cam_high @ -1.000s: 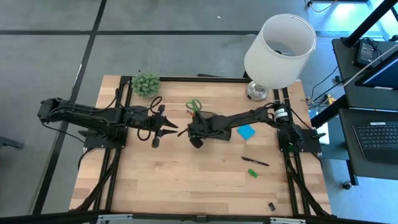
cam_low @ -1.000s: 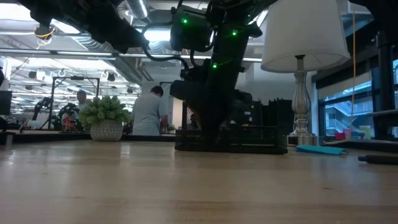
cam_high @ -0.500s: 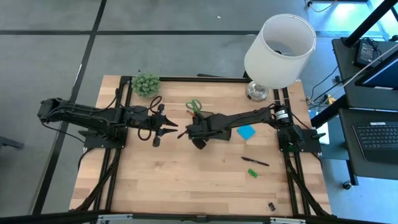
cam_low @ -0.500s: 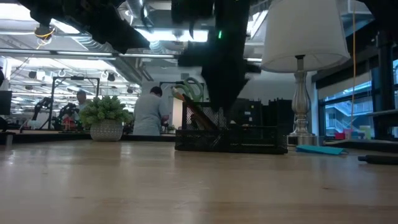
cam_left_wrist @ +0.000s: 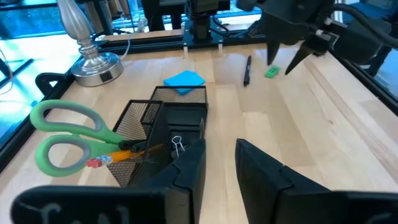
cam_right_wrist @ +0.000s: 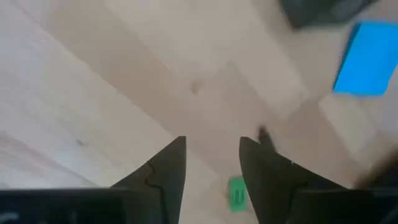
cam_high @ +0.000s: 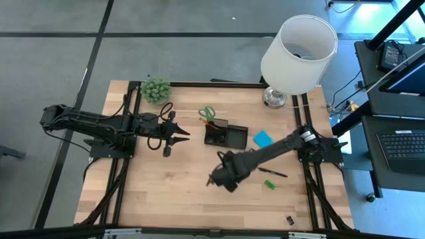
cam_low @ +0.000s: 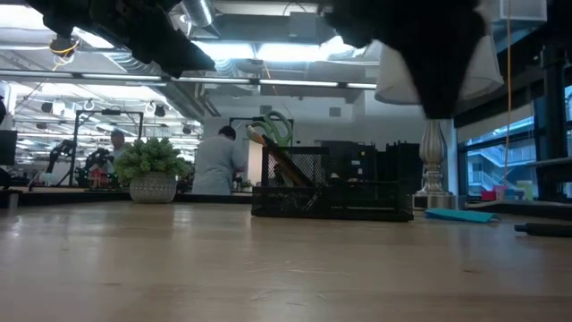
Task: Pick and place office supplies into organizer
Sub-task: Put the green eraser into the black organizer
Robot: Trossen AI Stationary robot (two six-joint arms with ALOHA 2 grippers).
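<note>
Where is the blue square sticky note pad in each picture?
High view: the blue square sticky note pad lies flat, right of the black mesh organizer.
Low view: a thin blue strip on the table, right of the organizer.
Left wrist view: just beyond the organizer, at.
Right wrist view: near a picture edge.
Shared landmark: the organizer.

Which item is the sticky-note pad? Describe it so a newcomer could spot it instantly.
Start at the white-shaded lamp at the table's back right corner, then come forward to the black organizer near the table's middle. The sticky-note pad lies flat on the wood just right of that tray. It is the only bright blue square there; the pen and small green piece lie nearer the front.
</note>
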